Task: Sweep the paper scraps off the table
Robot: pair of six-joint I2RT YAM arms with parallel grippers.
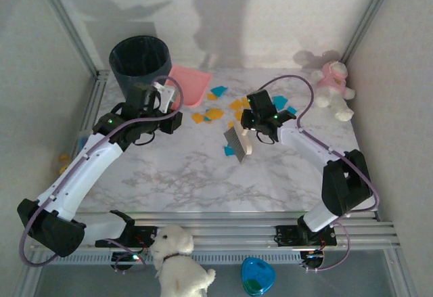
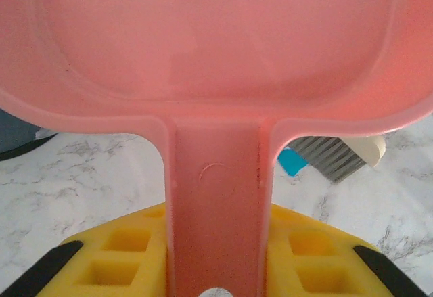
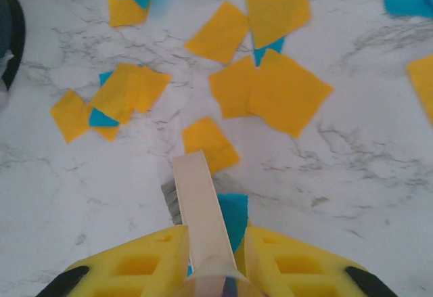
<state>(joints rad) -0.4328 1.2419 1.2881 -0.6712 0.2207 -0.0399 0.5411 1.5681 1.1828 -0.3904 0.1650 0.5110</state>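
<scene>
Left pincer (image 2: 216,260) grips the pink dustpan (image 2: 216,53) by its handle, right pincer (image 3: 215,260) grips the brush (image 3: 196,195) beside paper scraps (image 3: 284,94) on the table (image 3: 352,189).

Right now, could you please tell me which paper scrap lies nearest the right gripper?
The teal scrap beside the brush handle, just ahead of the right gripper; every other scrap, orange or teal, lies farther out on the table.
</scene>
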